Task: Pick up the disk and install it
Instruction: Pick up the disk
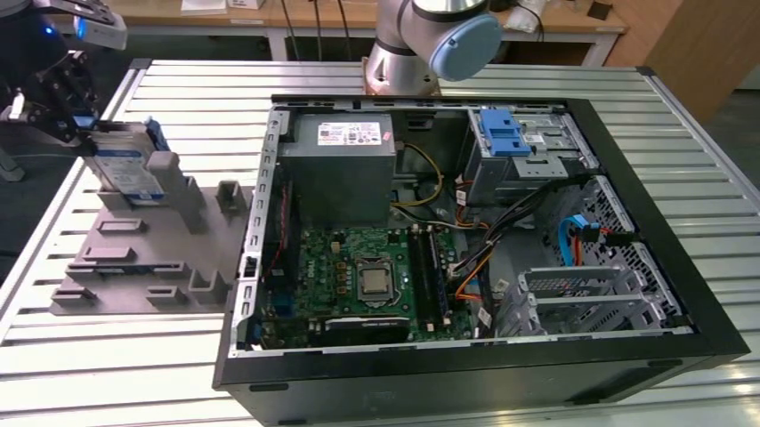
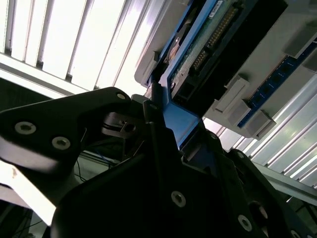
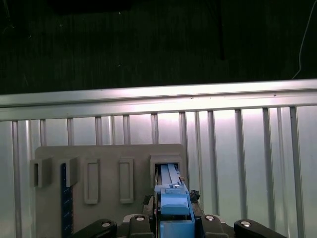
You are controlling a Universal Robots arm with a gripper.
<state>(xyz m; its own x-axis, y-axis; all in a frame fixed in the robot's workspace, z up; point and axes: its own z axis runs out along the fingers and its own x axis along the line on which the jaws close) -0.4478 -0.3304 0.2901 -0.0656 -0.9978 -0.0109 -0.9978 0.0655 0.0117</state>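
The disk [image 1: 125,167], silver with a white-and-blue label and a blue carrier bracket, stands on edge at the far end of the grey fixture [image 1: 149,262], on the exterior view's left. My gripper [image 1: 78,132] is over the disk's top end and is shut on the blue carrier. In the first wrist view the blue carrier [image 3: 173,201] sits between the black fingers of the gripper [image 3: 173,218], above a slot of the fixture [image 3: 109,153]. The second wrist view has the gripper [image 2: 166,116] clamped on the blue edge, and the disk's connector side [image 2: 213,39] runs away from it.
The open black computer case [image 1: 665,267] lies on the slatted metal table [image 1: 142,382], with a motherboard [image 1: 368,280], a grey power supply box [image 1: 338,169] and a drive bay with a blue latch [image 1: 511,133]. The arm's base [image 1: 416,44] stands behind the case.
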